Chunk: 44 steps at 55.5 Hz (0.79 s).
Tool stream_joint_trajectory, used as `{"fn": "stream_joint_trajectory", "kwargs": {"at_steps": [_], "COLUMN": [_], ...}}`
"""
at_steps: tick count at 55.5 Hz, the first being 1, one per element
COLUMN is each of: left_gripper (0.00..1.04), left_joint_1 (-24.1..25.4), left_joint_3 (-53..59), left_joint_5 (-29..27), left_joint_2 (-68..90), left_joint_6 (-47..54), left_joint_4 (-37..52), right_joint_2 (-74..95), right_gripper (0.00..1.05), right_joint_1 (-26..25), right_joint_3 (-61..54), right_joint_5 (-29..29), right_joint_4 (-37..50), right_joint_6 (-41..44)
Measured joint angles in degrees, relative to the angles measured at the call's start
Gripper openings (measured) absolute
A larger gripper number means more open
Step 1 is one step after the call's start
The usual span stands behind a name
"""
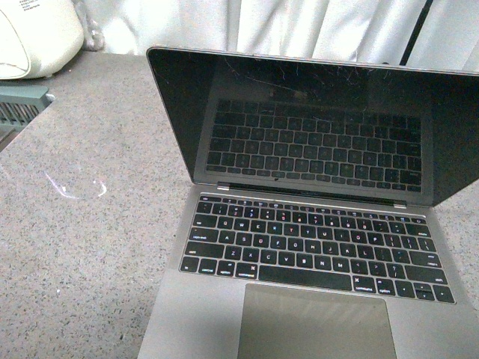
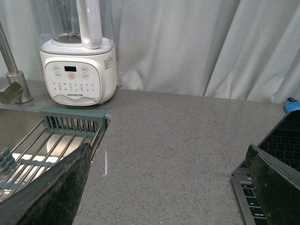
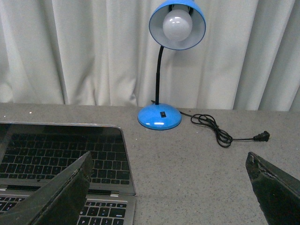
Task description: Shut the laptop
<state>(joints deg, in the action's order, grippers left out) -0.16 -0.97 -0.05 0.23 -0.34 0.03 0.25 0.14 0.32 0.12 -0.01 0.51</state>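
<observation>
On the grey speckled countertop (image 1: 82, 247), the laptop (image 1: 314, 247) sits open in the middle of the front view. Its lid is raised at the hinge and its dark, scratched screen mirrors the black keys. The near edge of its base and the right end of its lid run past the frame, while the lid's top edge and left corner show clean against the white curtain (image 1: 299, 26) behind the laptop. Neither arm shows in the front view. The left gripper (image 2: 168, 149) hangs left of the laptop with its fingers spread wide and nothing between them. Bare counter fills the gap, and the laptop's left edge (image 2: 286, 136) lies just beside one finger. Further left of the laptop, well apart from it, stand a white blender base (image 2: 79, 70), a grey-green sink rack (image 2: 70, 123) and a faucet (image 2: 11, 79). The right gripper (image 3: 168, 157) is likewise splayed wide and empty, short of the laptop's right rear corner (image 3: 61, 150). Right of the laptop is open counter. Beyond it, toward the curtain, a blue desk lamp (image 3: 173, 28) stands on its round base, its black cord (image 3: 220, 133) trailing loose away from the laptop to an unplugged plug.
</observation>
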Motion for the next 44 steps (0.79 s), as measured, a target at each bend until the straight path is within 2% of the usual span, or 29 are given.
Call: {"fn": "stream_joint_trajectory", "kwargs": {"at_steps": [23,44], "left_gripper": [0.98,0.3], "left_joint_1": [0.0,0.0], "left_joint_3": [0.0,0.0], "left_joint_5": [0.0,0.0], "left_joint_2": [0.0,0.0], "left_joint_6": [0.1,0.1], "left_joint_4": [0.0,0.0], "right_joint_2": [0.0,0.0], "right_gripper": [0.94,0.26], "right_joint_1": [0.0,0.0], "right_joint_3": [0.0,0.0], "right_joint_5": [0.0,0.0], "right_joint_4": [0.0,0.0], "right_joint_6": [-0.1,-0.1]}}
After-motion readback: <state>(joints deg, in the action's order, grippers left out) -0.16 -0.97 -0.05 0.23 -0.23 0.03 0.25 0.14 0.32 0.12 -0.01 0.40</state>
